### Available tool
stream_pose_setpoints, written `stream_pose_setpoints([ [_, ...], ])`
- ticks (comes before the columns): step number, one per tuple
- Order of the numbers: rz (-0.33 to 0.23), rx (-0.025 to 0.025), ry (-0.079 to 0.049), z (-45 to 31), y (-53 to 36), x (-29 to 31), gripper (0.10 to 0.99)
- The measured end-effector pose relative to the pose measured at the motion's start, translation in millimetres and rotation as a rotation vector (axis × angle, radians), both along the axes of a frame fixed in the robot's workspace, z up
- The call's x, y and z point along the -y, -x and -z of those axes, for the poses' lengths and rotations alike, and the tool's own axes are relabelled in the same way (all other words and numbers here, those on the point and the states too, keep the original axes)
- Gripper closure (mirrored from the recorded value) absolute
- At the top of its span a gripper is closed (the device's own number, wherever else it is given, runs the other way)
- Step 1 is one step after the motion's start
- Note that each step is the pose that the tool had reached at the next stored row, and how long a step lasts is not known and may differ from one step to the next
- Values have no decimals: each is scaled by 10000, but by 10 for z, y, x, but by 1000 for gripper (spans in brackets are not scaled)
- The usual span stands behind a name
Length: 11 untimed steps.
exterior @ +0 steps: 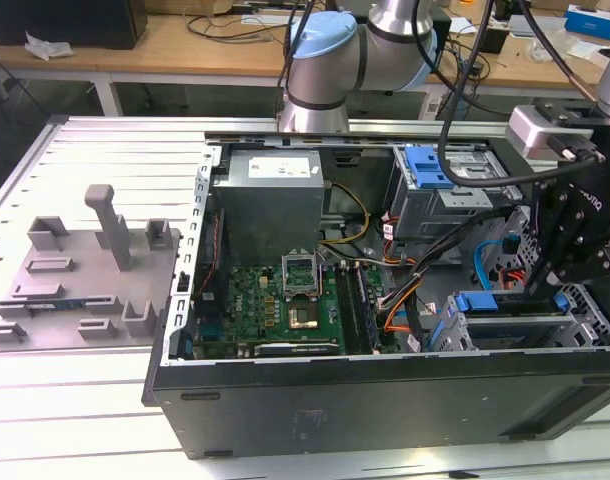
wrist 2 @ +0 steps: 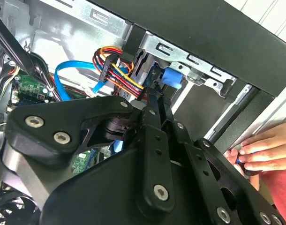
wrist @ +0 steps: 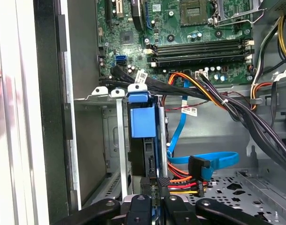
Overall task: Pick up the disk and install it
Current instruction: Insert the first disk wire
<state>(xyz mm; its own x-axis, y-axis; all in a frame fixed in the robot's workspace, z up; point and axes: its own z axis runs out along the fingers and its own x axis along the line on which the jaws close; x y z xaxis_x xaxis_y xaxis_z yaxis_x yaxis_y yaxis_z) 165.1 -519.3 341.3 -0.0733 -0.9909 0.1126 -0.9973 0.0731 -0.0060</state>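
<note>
Open computer case (exterior: 385, 400) lies on its side on a slatted table (exterior: 75, 420). Landmark is the grey drive cage (wrist: 120, 140), in the case corner at the exterior view's right.

Gripper (wrist: 154, 192) is down inside the case at the cage mouth. Its jaws are drawn in narrow and clamp the near edge of the disk (wrist: 143, 123). The disk stands on edge inside the cage, between the metal rails, with the blue carrier face outward. In the second wrist view the gripper (wrist 2: 157, 101) reaches into the same slot, with the disk's blue carrier (wrist 2: 171, 77) just past its tips.

Blue data cable (wrist: 213, 161) loops just beside the cage on the case floor. A bundle of red, yellow and orange power wires (wrist 2: 115, 65) hangs beside the cage. Motherboard (wrist: 194, 28) lies past the cage, with black cables crossing between them. Power supply box (exterior: 270, 195) is well apart from the cage, beyond the motherboard. A person's hands hold a small object over the slatted table, outside the case. Grey fixture plate (exterior: 75, 270) lies outside the case, far from the cage, at the exterior view's left.
</note>
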Motion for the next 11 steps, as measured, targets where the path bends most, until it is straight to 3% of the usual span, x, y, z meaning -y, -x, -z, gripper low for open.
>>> stream_pose_setpoints([
  [8,0,0,-2,15,-4,-9,918],
  [11,1,-1,-8,-20,-4,-11,918],
])
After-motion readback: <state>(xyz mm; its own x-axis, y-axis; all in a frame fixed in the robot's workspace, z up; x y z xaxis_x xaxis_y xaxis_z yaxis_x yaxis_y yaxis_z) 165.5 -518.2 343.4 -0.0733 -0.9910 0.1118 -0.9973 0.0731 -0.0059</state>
